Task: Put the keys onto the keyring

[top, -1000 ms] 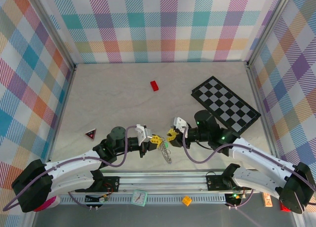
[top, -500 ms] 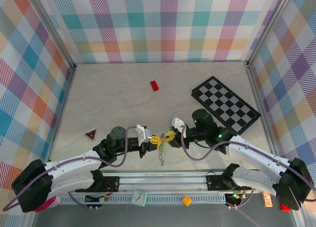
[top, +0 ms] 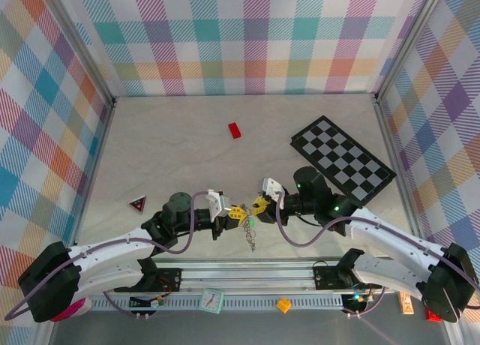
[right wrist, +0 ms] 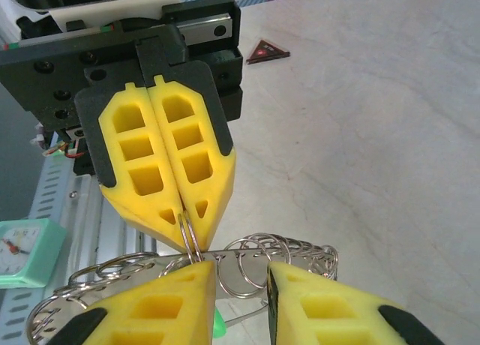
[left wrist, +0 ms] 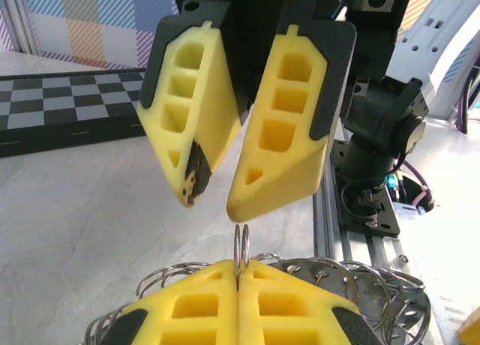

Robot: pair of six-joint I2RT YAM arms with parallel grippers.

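Observation:
My left gripper is shut on a small double loop of the keyring, a bunch of thin silver rings that hangs below it near the table's front edge. The right gripper stands open just across from it, its yellow fingers tilted above that loop. In the right wrist view the keyring spreads between my open right gripper and the shut left gripper. A green key head peeks out under the rings. The blue key is hidden.
A small red brick lies mid-table at the back. The black-and-white chequered board lies at the right, and a dark triangle at the left. The metal rail runs along the near edge, with a small clock in front of it.
The right gripper has stayed close to the left gripper. The hanging rings have swung slightly and now hang more straight down. The left gripper has stayed shut.

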